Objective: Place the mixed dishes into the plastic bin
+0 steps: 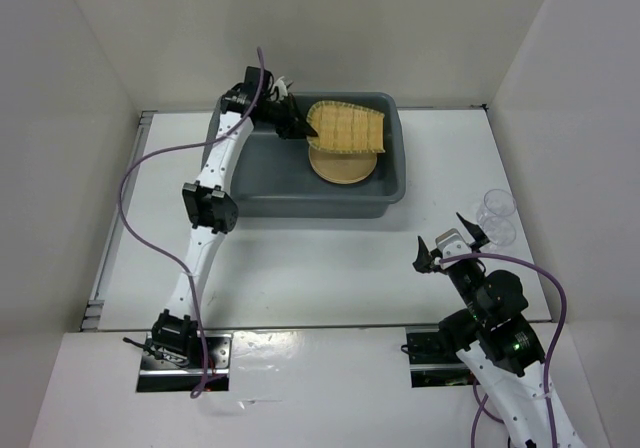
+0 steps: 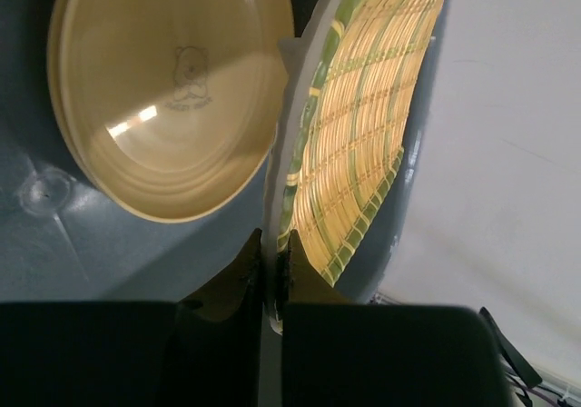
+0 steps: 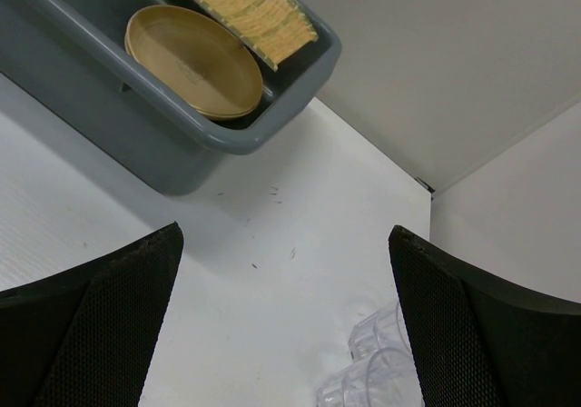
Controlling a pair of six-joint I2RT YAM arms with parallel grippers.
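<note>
The dark grey plastic bin (image 1: 245,173) stands at the back centre. Two stacked tan-orange plates (image 1: 338,168) lie inside it, also in the left wrist view (image 2: 172,89). My left gripper (image 1: 303,126) reaches into the bin and is shut on the rim of the yellow-green bamboo tray (image 1: 347,126), holding it tilted in the air over the plates. Two clear cups (image 1: 497,216) sit on the table at the right. My right gripper (image 1: 452,246) is open and empty just left of them; the cups (image 3: 377,375) show between its fingers, low right.
White walls enclose the table on the left, back and right. The bin (image 3: 172,143) lies ahead and left of my right gripper (image 3: 283,243), with bare white table between them. The left arm stretches along the bin's left side.
</note>
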